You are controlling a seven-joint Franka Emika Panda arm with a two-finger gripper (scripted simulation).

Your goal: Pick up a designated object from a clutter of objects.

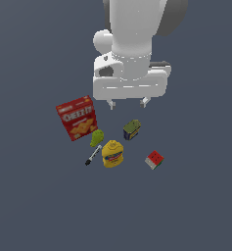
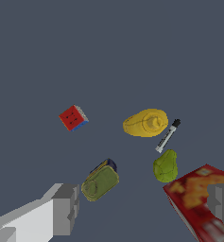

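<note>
**Robot claw spread above a scatter of small items on a dark floor**

In the exterior view, a white robot arm fills the top centre of the frame. Its claw [image 1: 127, 102] points down, and its two short fingers stand well apart with nothing between them. It hangs above the floor [image 1: 34, 206], a plain blue-grey surface.

The tin [image 1: 132, 129] sits just below the claw, slightly right of the frame's centre. It is small and rounded, with an olive-green top and dark blue sides carrying yellow. It stands apart from the other items.

A red cracker box [image 1: 77, 117] lies at centre left. A lumpy green fruit [image 1: 96, 138] sits just beside the box's lower right corner. Below the fruit, a black and white marker [image 1: 93, 155] lies at a slant. A yellow mustard bottle [image 1: 112, 154] rests just to the marker's right, below the tin. A cube [image 1: 154, 160] with red, green and white faces sits alone toward the lower right.

In the wrist view, two grey fingers [image 2: 66, 208] show at the lower corners, spread wide. The tin [image 2: 100, 182] lies between them, nearer the lower-left finger. The cracker box [image 2: 196, 198] fills the lower right, with the fruit [image 2: 166, 166], marker [image 2: 167, 135] and mustard bottle [image 2: 145, 123] above it. The cube [image 2: 73, 117] sits at centre left.
</note>
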